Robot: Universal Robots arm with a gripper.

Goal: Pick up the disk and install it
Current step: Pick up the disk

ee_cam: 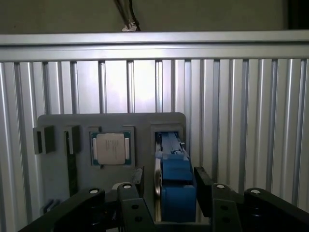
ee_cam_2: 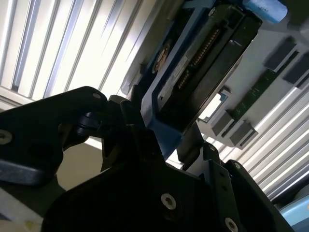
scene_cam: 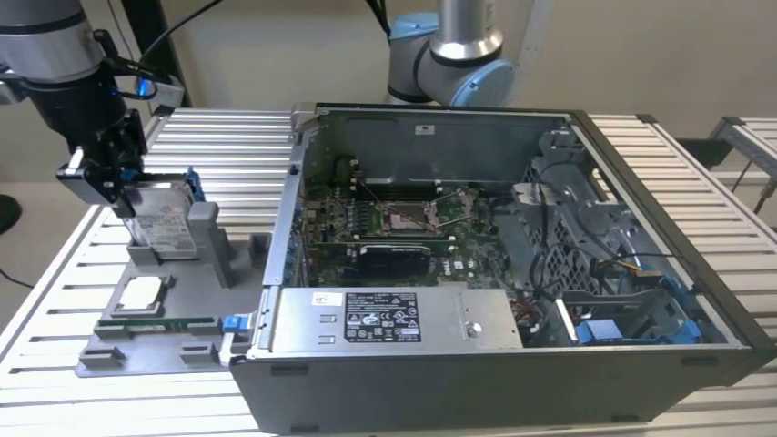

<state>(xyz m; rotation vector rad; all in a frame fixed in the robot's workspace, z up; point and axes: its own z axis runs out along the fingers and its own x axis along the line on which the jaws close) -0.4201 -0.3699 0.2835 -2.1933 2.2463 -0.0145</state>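
The disk (scene_cam: pixel 164 218), silver-grey with a white label and a blue carrier, stands upright on edge in a slot of the grey holder plate (scene_cam: pixel 182 341) at the exterior view's left. My gripper (scene_cam: pixel 122 187) comes down on it from above, its black fingers open around the two faces. In the first wrist view the blue-edged disk (ee_cam: pixel 174 179) sits between the fingers (ee_cam: pixel 202 186) of the gripper (ee_cam: pixel 171 186). The second wrist view shows the disk (ee_cam_2: pixel 193 63) with its connector side, between the gripper's open fingers.
An open computer case (scene_cam: pixel 486 228) lies to the exterior view's right of the holder plate, with a blue-trimmed drive bay (scene_cam: pixel 631 323) and a grey power supply (scene_cam: pixel 382 319). A small square chip (scene_cam: pixel 140 294) and a memory stick (scene_cam: pixel 158 321) rest on the plate. Another arm's base (scene_cam: pixel 449 55) stands behind the case.
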